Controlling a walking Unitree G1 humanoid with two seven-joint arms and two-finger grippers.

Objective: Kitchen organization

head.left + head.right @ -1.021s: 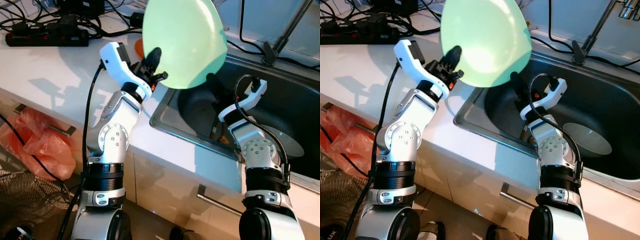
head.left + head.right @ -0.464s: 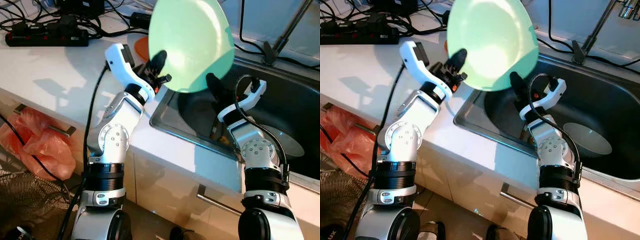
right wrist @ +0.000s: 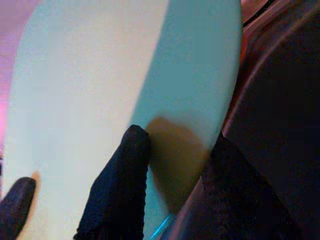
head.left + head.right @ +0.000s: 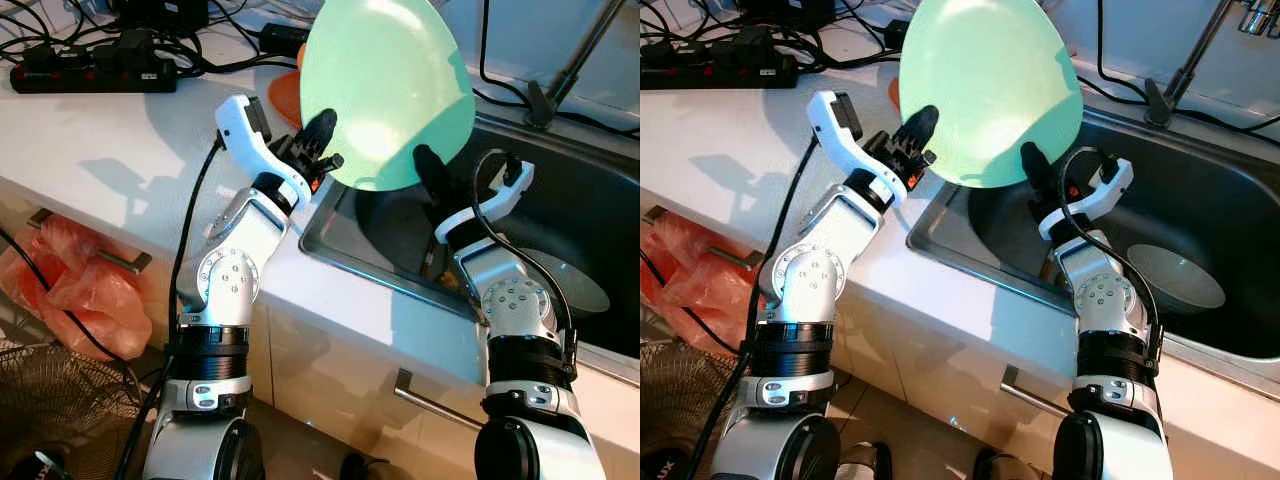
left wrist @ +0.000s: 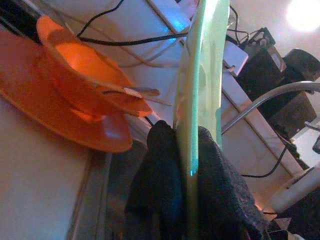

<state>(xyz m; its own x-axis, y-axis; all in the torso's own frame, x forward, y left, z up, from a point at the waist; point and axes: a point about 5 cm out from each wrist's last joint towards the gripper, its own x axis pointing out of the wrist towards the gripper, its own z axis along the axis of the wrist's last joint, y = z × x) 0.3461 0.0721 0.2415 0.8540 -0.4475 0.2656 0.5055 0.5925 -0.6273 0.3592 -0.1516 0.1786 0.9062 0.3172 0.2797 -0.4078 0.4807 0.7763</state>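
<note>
A pale green plate (image 4: 385,90) stands on edge in the air above the sink's left rim. My left gripper (image 4: 318,135) is shut on the plate's lower left rim; in the left wrist view its fingers (image 5: 165,170) pinch the thin green edge (image 5: 200,75). My right gripper (image 4: 430,170) is up at the plate's lower right rim, open. In the right wrist view one finger (image 3: 127,170) lies over the plate's face (image 3: 100,75) and the other sits behind the rim. An orange plate (image 5: 50,110) with an orange bowl (image 5: 85,75) on it rests on the counter behind.
The steel sink (image 4: 560,200) holds a grey bowl (image 4: 570,280), with the faucet (image 4: 575,65) behind. A black power strip (image 4: 90,72) and cables lie at the back of the white counter (image 4: 120,150). An orange-red plastic bag (image 4: 80,280) hangs below the counter's left side.
My left gripper has carried the green plate a little to the right, over the sink edge and closer to the right gripper. The right arm has hardly moved.
</note>
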